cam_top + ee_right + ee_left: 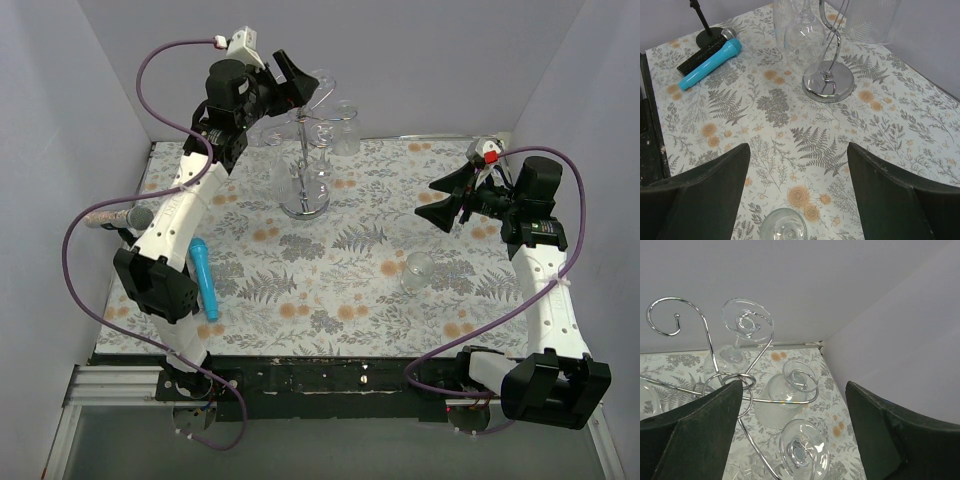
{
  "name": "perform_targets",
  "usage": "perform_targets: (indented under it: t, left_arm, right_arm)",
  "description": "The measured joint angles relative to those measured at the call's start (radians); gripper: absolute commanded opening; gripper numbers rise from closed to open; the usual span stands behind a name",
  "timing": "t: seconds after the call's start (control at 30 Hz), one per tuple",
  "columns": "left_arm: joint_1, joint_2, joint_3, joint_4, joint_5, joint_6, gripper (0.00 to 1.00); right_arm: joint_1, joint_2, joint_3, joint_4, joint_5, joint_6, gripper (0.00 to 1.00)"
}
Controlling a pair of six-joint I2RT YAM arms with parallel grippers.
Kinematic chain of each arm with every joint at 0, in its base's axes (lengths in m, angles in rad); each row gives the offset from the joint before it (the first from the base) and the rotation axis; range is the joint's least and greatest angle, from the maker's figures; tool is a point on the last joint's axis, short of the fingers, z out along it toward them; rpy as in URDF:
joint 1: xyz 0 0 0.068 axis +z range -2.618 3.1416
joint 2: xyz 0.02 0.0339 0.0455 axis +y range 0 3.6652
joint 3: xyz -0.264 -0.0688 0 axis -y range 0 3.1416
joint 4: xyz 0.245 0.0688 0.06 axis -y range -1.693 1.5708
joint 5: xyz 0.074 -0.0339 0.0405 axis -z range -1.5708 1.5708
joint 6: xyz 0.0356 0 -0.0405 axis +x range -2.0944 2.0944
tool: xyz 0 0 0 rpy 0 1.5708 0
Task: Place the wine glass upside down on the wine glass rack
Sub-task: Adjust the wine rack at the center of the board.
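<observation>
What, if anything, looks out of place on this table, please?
Nothing is spilled or broken. One wine glass sits alone on the table, apart from the wine glass rack where other glasses hang. A blue microphone and a second microphone lie near the left edge, odd beside glassware.

The white left arm (176,207) and the white right arm (552,300) have big black blocky joints. A long purple cable (140,72) loops along each. Their dark wedge-shaped fingers (700,195) look wide and pointy.
</observation>
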Motion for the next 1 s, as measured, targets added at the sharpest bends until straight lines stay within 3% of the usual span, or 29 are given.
perform_targets:
  t: [1.0]
  left_arm:
    - [0.071,-0.117,-0.052,-0.040,0.069,0.217,0.91]
  right_arm:
    - [0.000,0.000,0.000,-0.001,-0.003,0.000,0.86]
